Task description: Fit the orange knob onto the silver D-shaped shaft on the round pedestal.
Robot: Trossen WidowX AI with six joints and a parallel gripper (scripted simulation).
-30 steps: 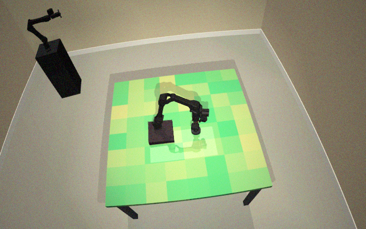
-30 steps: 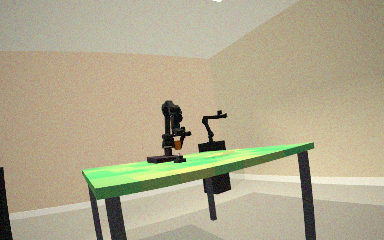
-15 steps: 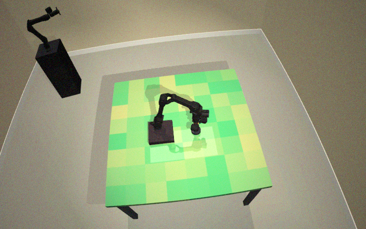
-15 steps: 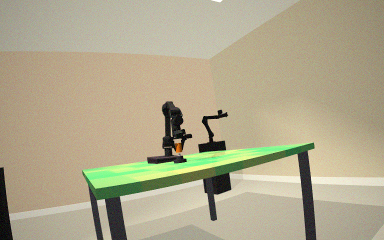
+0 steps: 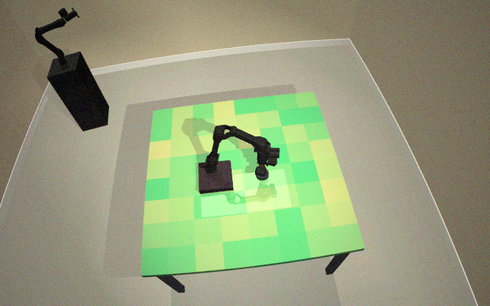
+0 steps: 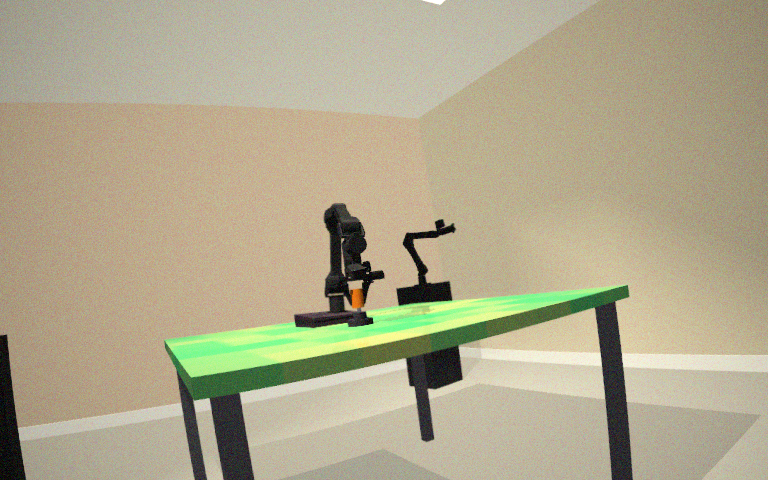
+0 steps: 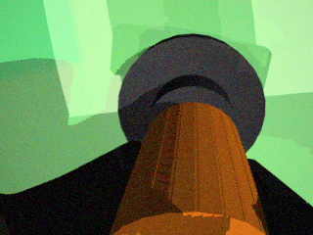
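The orange knob point(image 6: 357, 298) point(image 7: 196, 162) is upright between the fingers of my gripper point(image 6: 357, 294) point(image 7: 192, 161), which is shut on it. The knob is over the dark round pedestal point(image 5: 262, 177) point(image 6: 360, 322) point(image 7: 191, 54), with a gap between them. A short piece of the silver shaft point(image 6: 358, 309) shows in that gap in the exterior view. I cannot tell whether its tip is inside the knob. In the wrist view the knob hides the shaft. The hole and both flat sides are hidden. In the top view the gripper covers nearly all of the knob.
The arm stands on a dark base block point(image 5: 215, 176) point(image 6: 317, 319) beside the pedestal, on the green and yellow patchwork table point(image 5: 252, 252) point(image 6: 254, 350). A second arm on a tall black stand point(image 5: 81, 97) point(image 6: 424, 293) is away from the table.
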